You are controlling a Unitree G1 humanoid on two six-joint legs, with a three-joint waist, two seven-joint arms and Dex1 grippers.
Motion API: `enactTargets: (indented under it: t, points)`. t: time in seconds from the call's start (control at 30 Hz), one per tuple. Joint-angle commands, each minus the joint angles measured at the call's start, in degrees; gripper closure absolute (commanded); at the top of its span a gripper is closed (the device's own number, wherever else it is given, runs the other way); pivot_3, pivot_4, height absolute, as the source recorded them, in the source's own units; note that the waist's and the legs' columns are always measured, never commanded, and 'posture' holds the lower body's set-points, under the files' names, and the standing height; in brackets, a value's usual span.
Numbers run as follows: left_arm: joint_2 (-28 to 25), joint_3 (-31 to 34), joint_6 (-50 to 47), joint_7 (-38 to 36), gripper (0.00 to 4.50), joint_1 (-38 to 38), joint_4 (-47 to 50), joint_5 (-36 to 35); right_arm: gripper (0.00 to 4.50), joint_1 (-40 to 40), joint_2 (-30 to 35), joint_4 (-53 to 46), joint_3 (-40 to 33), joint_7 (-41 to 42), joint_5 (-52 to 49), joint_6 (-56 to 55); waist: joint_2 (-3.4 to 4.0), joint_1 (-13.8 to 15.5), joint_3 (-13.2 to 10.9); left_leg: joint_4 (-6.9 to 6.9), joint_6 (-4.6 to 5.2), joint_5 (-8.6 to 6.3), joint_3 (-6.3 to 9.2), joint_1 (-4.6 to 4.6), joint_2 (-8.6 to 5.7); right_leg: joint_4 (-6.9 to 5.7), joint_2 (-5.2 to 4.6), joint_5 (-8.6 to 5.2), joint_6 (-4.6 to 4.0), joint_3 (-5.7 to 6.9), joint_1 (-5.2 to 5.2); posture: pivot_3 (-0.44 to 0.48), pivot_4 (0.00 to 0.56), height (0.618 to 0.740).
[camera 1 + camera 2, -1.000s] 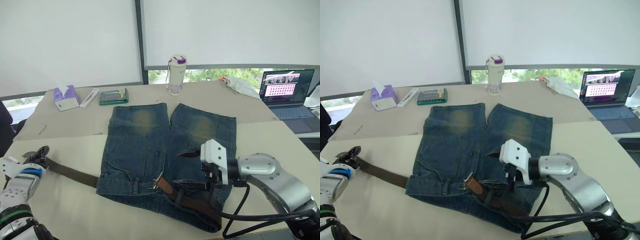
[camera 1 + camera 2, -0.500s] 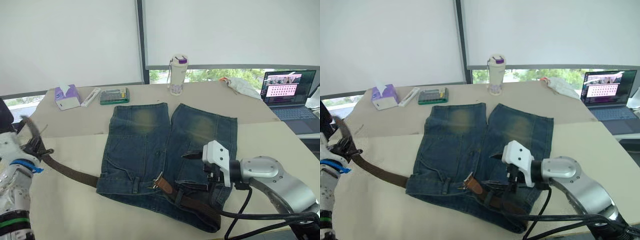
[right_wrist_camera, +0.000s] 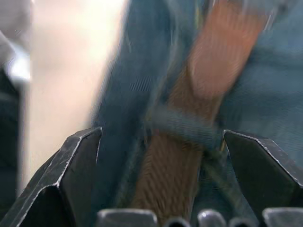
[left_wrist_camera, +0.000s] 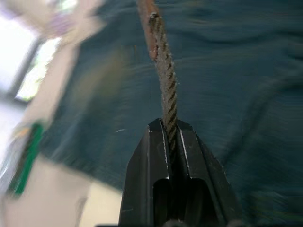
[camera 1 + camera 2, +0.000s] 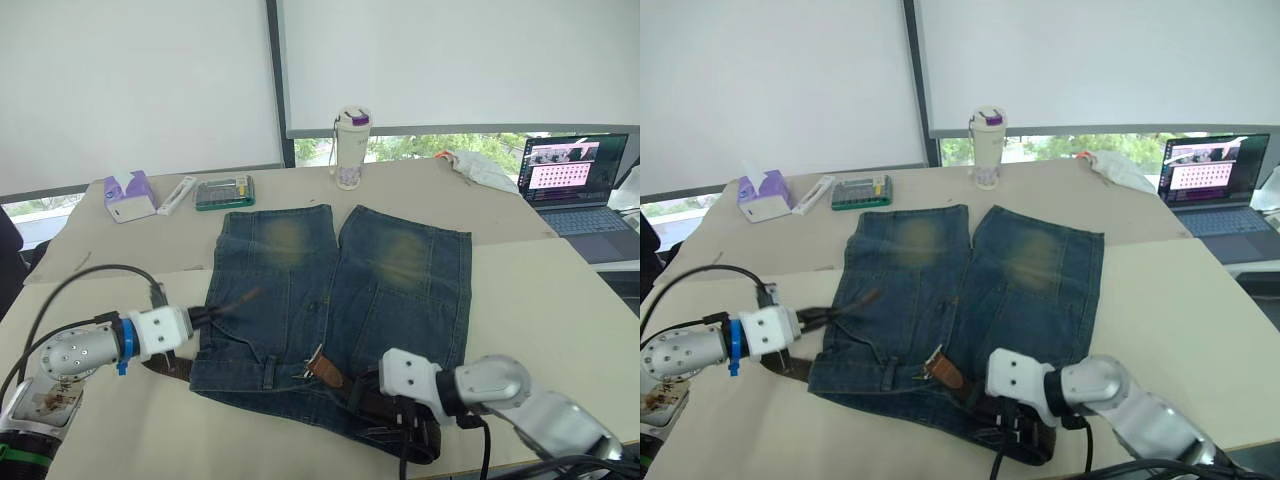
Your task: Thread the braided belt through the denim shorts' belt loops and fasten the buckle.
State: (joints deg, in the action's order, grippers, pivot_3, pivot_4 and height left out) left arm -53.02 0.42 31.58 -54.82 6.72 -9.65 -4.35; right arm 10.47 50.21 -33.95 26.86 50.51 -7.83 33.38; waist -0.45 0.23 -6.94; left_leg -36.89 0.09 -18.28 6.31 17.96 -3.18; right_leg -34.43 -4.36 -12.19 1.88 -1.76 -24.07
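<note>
The shorts (image 5: 335, 310) lie flat on the desk (image 5: 560, 300), waistband nearest the robot. The belt (image 5: 345, 385) runs along that waistband, its silver buckle (image 5: 314, 362) near the middle, at about 6 o'clock on the shorts.

The left tool (image 4: 171, 156) is clamped edge-on to the belt's tip end, which sticks out beyond the fingers over the denim at the shorts' 9 o'clock side. The right tool (image 3: 163, 156) sits spread wide, straddling the belt and a loop (image 3: 184, 127) at roughly 5 o'clock on the waistband, holding nothing.

To do this step well, I would keep the tip low and flat, aimed along the waistband, so it slides under the next loop rather than riding over it. The right tool would best pin the denim close to the loop so the cloth does not bunch as the belt is drawn. Pull slowly; the braid may catch on stitching.

Hard to make out: how many loops are already threaded, since the right arm covers that stretch of waistband. The strap between the left tool and the shorts' edge is mostly hidden under the arm. Both wrist views are blurred.
</note>
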Motion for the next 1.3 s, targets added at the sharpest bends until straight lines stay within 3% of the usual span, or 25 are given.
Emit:
enactTargets:
  t: [0.03,0.23,0.37,0.5,0.67,1.03,1.23,1.3]
  points:
    - [-1.6,-1.8,5.8,-3.5,4.48,4.2,-2.3,1.3,0.00,2.4,0.7,6.8,1.2,-5.5,10.3,1.5,-0.12,0.0,0.1,0.00,0.00,0.00,0.01,0.01,0.01,0.03,0.02,0.00,-0.01,0.08,0.03,0.000,0.150,0.740]
    - [-3.2,-7.0,10.8,-12.2,4.48,12.0,-5.0,0.4,0.00,5.5,3.6,11.7,-4.4,-9.6,15.2,2.3,-0.16,0.6,0.1,-0.07,-0.02,0.13,-0.01,-0.02,-0.03,0.29,-0.05,0.11,-0.04,0.54,0.30,0.000,0.150,0.740]
    - [-3.4,-9.8,11.6,-16.9,4.48,15.0,-4.7,-0.3,0.00,3.9,-1.2,3.6,-14.3,-4.8,1.2,6.9,-0.12,0.6,0.1,-0.11,0.00,0.14,0.07,0.25,-0.10,0.29,-0.06,0.15,-0.02,0.61,0.14,0.000,0.150,0.740]
    - [-3.2,-11.9,11.7,-19.7,4.48,16.6,-5.2,-0.3,0.00,3.1,-3.6,-2.6,-17.5,-2.9,-4.5,8.6,0.11,-0.3,0.0,-0.08,-0.04,0.17,0.02,0.36,0.02,0.26,0.09,0.23,-0.14,0.65,-0.08,0.000,0.150,0.740]
    - [-1.7,-13.7,10.8,-20.0,4.48,18.8,-3.9,1.3,0.00,5.1,-8.3,-5.6,-15.1,-4.8,-5.0,5.1,0.13,-0.9,0.0,-0.06,0.02,0.14,0.01,0.34,0.02,0.26,0.16,0.23,-0.15,0.78,-0.03,0.000,0.150,0.740]
    - [3.9,-13.0,3.2,-18.0,4.48,22.6,-1.7,-1.4,0.00,16.0,-12.3,3.8,-4.6,-3.9,3.5,-3.9,0.14,-0.9,0.0,-0.22,-0.02,0.19,0.03,0.32,-0.09,0.17,0.09,0.23,-0.15,0.83,-0.04,0.000,0.150,0.740]
    - [5.8,-12.5,-0.8,-16.5,4.48,22.3,1.5,-2.0,0.00,19.4,-15.2,5.4,-3.7,-1.1,2.2,-5.0,0.15,-1.0,0.0,-0.22,-0.08,0.22,0.01,0.29,-0.07,-0.02,0.09,0.23,-0.15,0.83,-0.10,0.000,0.150,0.740]
    - [6.4,-12.3,-1.8,-15.8,4.50,22.2,2.3,-1.8,0.54,19.8,-15.5,5.9,-3.5,0.3,1.8,-5.2,0.16,-0.9,0.0,-0.24,-0.07,0.22,0.03,0.29,-0.05,-0.19,0.08,0.23,-0.15,0.84,-0.09,0.000,0.150,0.740]
